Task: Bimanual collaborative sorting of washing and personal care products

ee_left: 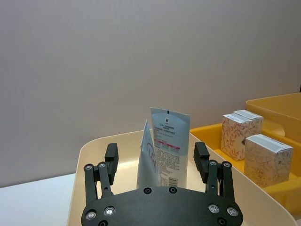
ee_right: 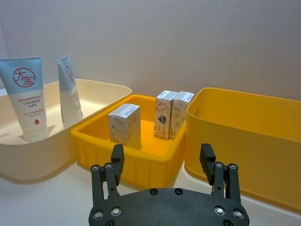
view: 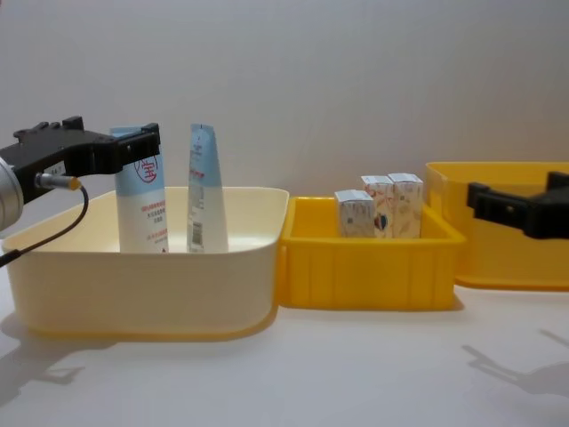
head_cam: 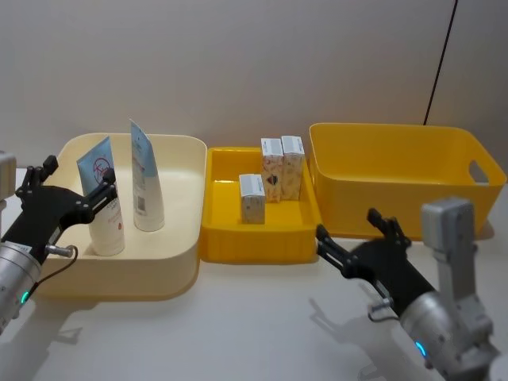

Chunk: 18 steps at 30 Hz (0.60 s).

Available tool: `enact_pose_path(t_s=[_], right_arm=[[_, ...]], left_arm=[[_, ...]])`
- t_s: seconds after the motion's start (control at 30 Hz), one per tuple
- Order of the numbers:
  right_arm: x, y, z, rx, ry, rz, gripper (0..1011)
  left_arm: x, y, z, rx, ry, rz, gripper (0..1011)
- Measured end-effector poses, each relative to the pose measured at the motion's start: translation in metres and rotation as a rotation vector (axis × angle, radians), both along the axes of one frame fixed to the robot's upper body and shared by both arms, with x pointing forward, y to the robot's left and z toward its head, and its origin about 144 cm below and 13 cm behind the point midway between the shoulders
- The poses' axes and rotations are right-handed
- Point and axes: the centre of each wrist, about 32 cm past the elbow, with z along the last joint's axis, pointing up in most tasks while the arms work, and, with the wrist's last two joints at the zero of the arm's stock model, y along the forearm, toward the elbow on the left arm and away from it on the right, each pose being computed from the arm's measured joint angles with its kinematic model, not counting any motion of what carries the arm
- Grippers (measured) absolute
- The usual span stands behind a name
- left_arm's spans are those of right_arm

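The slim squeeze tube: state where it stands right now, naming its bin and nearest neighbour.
In the head view the slim tube stands in the cream bin on the robot's left, just right of the wide tube.

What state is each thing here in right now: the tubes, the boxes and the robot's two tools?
Wide tube: upright in the cream bin.
Slim tube: upright beside it, same bin.
Three cartons: upright in the small yellow bin.
Left tool: open, facing the tubes.
Right tool: open, holding nothing, over the table.
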Motion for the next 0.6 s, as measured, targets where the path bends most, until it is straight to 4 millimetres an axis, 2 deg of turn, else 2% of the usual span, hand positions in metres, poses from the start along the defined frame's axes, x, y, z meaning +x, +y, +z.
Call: enact_pose_path(t_s=[0.03,0.27,0.6], right_arm=[[0.01,0.002,0.004,-0.01,0.014,0.009,1001],[0.036,0.014,0.015,-0.025,0.065,0.028,1001],[0.076,0.051,0.035,-0.063,0.196,0.061,1001]], left_arm=[[0.0,0.0,0.0,0.0,0.0,-0.001,1001],[0.001,0.001,0.001,0.003,0.002,-0.005,1000],[0.002,0.002,0.002,0.005,0.002,-0.009,1000]])
